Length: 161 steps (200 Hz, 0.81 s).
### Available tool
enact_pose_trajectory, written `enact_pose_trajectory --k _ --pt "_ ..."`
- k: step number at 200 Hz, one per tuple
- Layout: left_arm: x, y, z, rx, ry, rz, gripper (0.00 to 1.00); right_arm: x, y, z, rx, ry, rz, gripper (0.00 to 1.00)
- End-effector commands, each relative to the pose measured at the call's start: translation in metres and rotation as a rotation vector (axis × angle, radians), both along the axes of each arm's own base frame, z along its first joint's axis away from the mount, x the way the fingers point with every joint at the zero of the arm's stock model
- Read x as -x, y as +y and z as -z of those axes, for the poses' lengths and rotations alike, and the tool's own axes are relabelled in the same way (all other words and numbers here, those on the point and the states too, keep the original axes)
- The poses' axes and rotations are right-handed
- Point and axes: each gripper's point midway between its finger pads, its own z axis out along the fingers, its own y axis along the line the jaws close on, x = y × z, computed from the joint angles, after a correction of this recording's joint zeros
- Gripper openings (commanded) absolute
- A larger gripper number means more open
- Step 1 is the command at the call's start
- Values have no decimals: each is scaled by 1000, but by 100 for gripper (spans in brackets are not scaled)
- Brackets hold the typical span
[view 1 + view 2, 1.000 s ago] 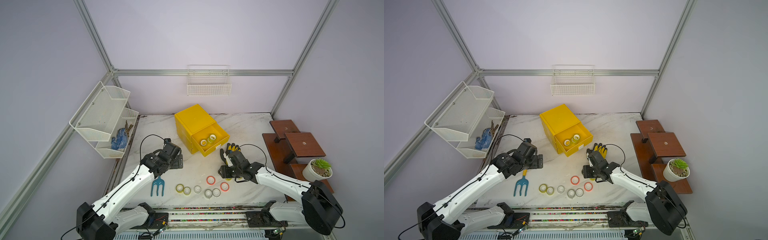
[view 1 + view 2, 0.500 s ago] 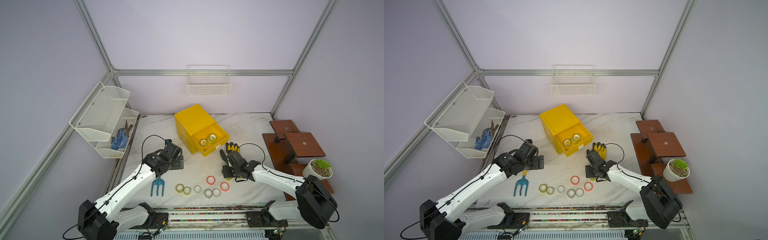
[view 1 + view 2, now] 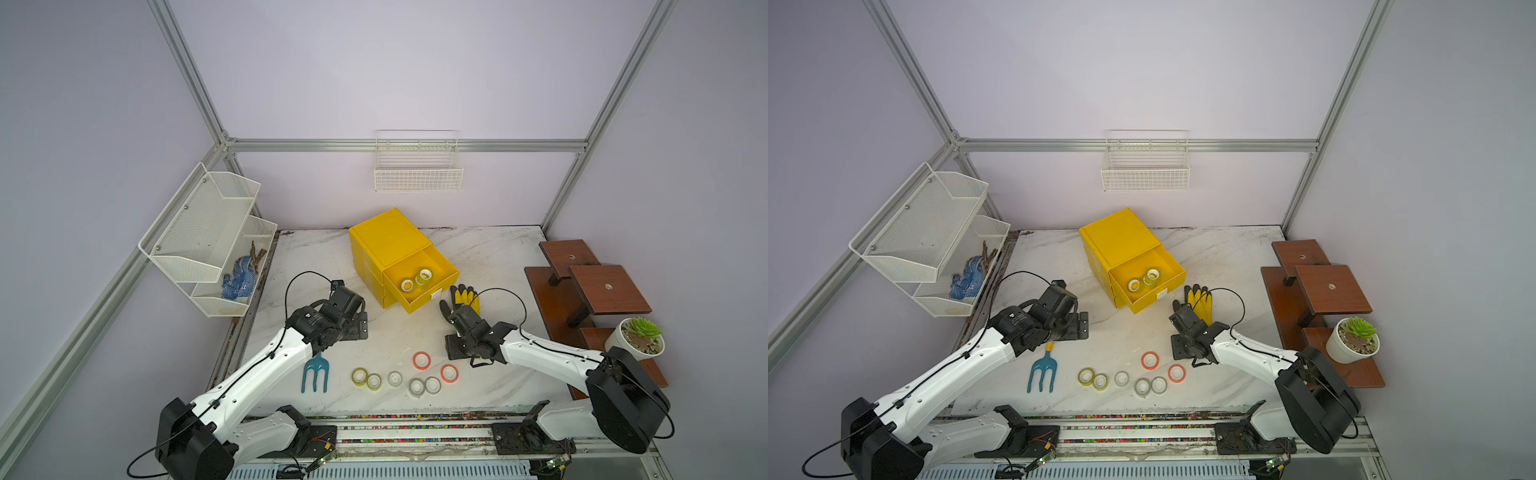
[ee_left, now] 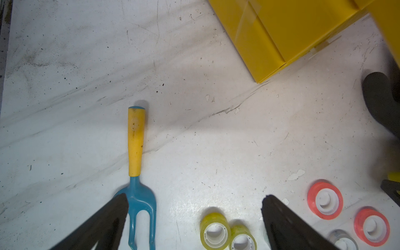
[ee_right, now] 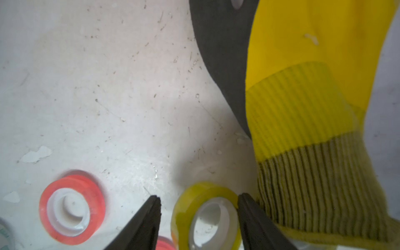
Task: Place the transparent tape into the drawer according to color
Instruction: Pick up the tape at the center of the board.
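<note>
Right wrist view only: right gripper straddles one yellow-green roll low in the frame. The roll sits near the glove cuff. One finger is at the roll's rim and the other stands clear of it, with table showing in the gap, so the jaws are part-spread, not clamped. Both top views hide that roll under the gripper body. An orange-red roll lies at lower left of that frame, apart from the fingers. Bits of two more rolls are cut off at the bottom and left edges.

Left wrist view: left gripper is spread wide with nothing between the fingers, over bare table. This view shows the whole yellow handle of the garden fork; in the top views the arm covers most of it. The cabinet is only a corner at upper right, drawer insides unseen.

Top views only: top drawer is pulled out, with two stored rolls, yellow-green, inside. The lower drawers sit under it, fronts hard to make out. On the table in front there is a loose row: yellow-green pair touching, three clear rolls, and an orange-red pair near the right gripper. Cannot tell whether the straddled roll is off the table.
</note>
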Motion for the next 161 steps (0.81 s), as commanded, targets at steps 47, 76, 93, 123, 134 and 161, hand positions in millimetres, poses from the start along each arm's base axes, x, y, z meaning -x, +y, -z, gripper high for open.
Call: enact_pose_trajectory --k 47,76,93,123,134,161 --pt "-5 -1 -3 23 -17 -11 100 15 0 14 44 59 -24 61" --pt "-5 -2 -2 23 -13 -10 100 14 0 13 41 57 -19 59" --pt "-5 -3 -2 25 -12 -8 100 12 1 10 32 45 -15 59" --pt "-5 -3 -1 23 -11 -6 100 8 0 2 31 9 -4 52" --pt "-5 -3 -1 23 -11 -7 100 6 -1 0 33 -1 2 46" --pt "-5 -3 0 26 -8 -6 100 3 -1 -5 26 -22 10 36"
